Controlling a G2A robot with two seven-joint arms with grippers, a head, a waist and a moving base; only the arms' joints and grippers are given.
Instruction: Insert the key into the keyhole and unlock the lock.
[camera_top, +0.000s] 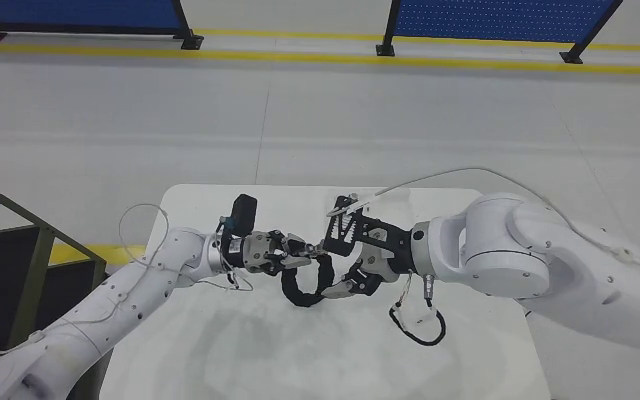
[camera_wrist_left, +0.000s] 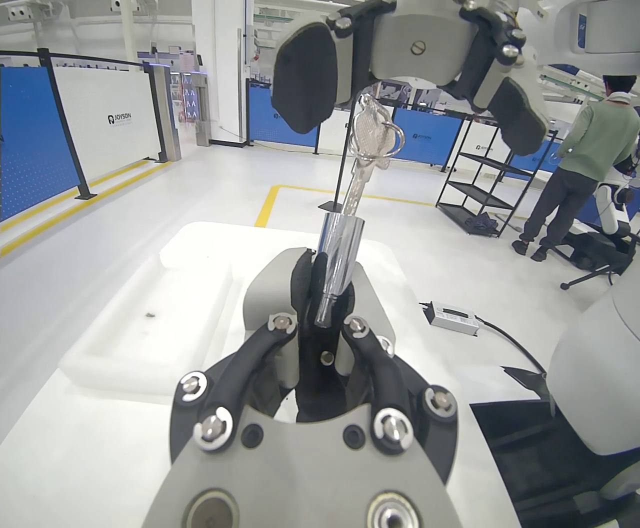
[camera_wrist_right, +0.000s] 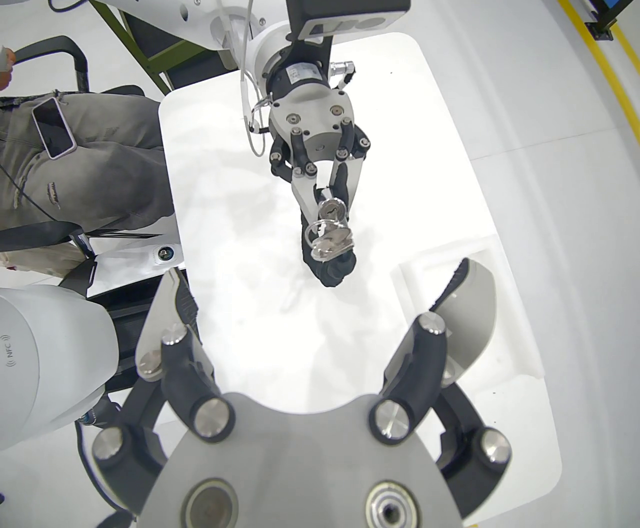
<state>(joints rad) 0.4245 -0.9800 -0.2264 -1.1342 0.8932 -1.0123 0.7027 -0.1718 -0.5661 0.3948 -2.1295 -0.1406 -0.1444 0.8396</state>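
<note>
Two grippers face each other nose to nose above the table (camera_top: 480, 360), and everything comes down to the small gap between them. Left gripper (camera_wrist_left: 327, 300) is clenched tight on the lock (camera_wrist_left: 337, 250) — a shiny metal barrel held up in the air, its black cable (camera_top: 292, 286) hanging in a loop beneath. Key (camera_wrist_left: 357, 180) is seated in the keyhole (camera_wrist_left: 345, 216) at the barrel's free end. Its blade runs straight on along the barrel's long axis, and its flat head, with a ring (camera_wrist_left: 400, 135) dangling from it, points right at the other arm. Right gripper (camera_wrist_right: 320, 295) is released, fingers (camera_wrist_left: 305, 80) spread wide, one to each side of that line, palm square on to the key's head. From its own wrist view the head sits near dead centre, just ahead of the tips. Whether it is between the pads yet, I cannot tell. So the right arm is the one nearer the key, and by my reading insertion looks done and the turn is what's left — close on the flat head, then roll the wrist about that shared axis while the left arm holds the barrel firm. That loose ring could get pinched along with the head, so watch for it.
</note>
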